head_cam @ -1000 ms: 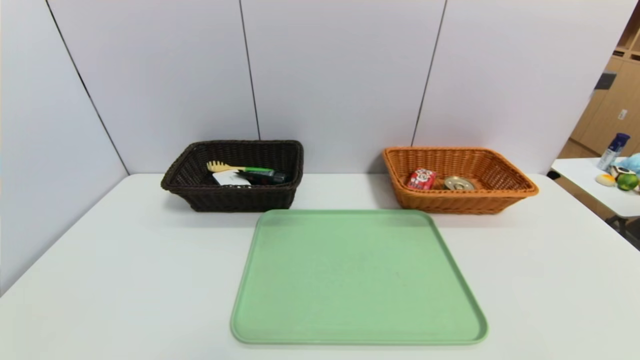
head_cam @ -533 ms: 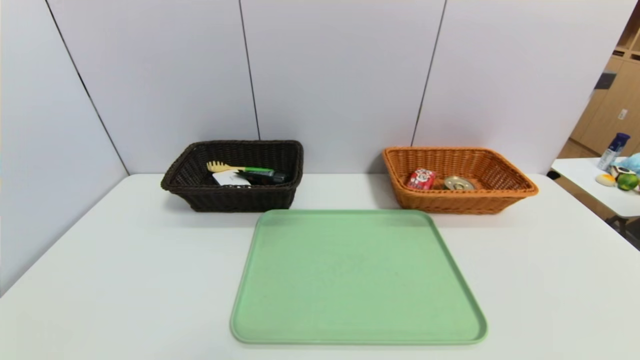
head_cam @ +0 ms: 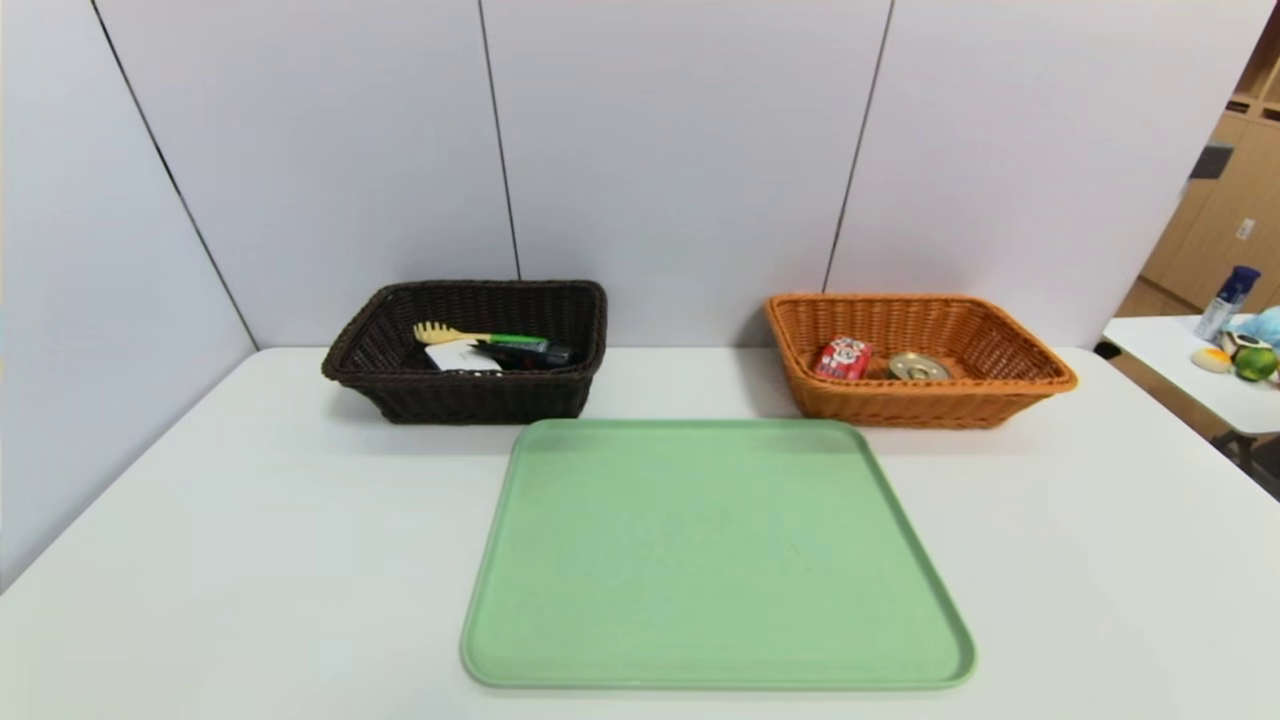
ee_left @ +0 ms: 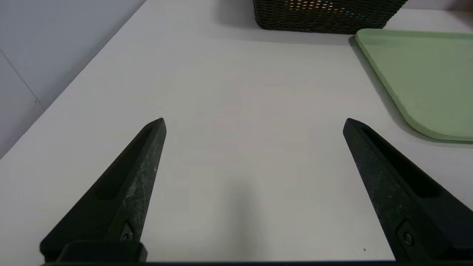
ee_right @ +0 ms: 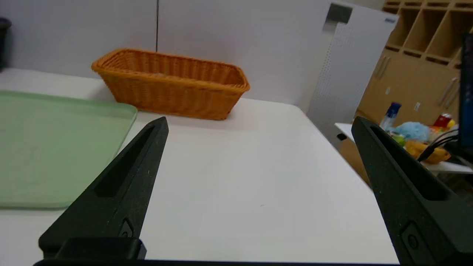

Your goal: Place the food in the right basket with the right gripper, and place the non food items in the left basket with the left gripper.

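The dark brown left basket (head_cam: 466, 350) stands at the back of the white worktop (head_cam: 250, 540), against the wall panels; inside it lie the yellow fork with green handle (head_cam: 478, 336), the white rounded case (head_cam: 458, 357) and the dark green tube (head_cam: 528, 352), close together and overlapping; the spoon cannot be made out among them. The orange-tan right basket (head_cam: 920, 358) stands well apart from it along the same back edge; it holds the red drink carton (head_cam: 842, 358) and, just beside it, the round tin (head_cam: 918, 366) with its gold lid facing up. Between and in front of the two baskets lies a pale green tray (head_cam: 715, 555), its surface bare.

The left claw (ee_left: 254, 122) has its two black pointed fingers (ee_left: 125, 192) spread wide apart, holding and touching nothing; it sits low over the worktop beside the tray's left edge, pointing towards the dark basket. The right claw (ee_right: 258, 122) is likewise spread wide and grips nothing; it sits low above the worktop on the tray's right side, pointing towards the orange-tan basket. Neither arm appears in the head view. A side table (head_cam: 1185, 370) with a bottle and soft toys stands off to the right.
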{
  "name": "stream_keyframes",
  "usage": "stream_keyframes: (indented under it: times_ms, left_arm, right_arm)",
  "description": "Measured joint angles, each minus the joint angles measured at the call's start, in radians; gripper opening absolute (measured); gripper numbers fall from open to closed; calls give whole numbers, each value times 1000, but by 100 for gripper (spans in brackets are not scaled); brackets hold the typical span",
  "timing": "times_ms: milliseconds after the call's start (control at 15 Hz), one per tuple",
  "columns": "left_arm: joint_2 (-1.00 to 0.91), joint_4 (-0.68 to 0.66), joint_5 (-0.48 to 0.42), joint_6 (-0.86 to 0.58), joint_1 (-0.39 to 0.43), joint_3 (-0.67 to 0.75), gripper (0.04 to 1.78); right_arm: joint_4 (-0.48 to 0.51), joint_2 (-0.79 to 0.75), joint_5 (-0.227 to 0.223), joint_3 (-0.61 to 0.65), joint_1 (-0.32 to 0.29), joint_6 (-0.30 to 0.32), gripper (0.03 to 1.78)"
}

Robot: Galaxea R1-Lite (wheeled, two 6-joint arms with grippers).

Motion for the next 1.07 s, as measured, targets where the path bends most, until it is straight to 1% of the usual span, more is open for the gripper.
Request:
stream_keyframes:
  times_ms: [67,133,200,267,333,533,667,867,1067]
  left_arm:
    - [0,-75,-1,2,0,46,169]
    - [0,-102,-5,0,0,69,169]
    - [0,-96,-5,2,0,81,169]
    - [0,-98,-4,5,1,86,169]
    - [0,-97,-3,8,1,89,169]
    - [0,-99,-3,-14,0,91,169]
    - [0,-99,-3,-16,1,92,169]
    - [0,-100,-3,-16,1,92,169]
    - [0,-100,-3,-16,1,92,169]
  right_arm:
    - [65,0,34,6,0,28,171]
    - [129,0,76,8,0,60,171]
    - [180,0,108,9,0,90,171]
    - [222,0,118,9,0,112,171]
    - [249,0,118,9,0,127,171]
    - [243,0,116,9,0,176,171]
    - [240,0,109,10,0,220,171]
    - [240,0,95,10,0,232,171]
    - [240,0,100,10,0,220,171]
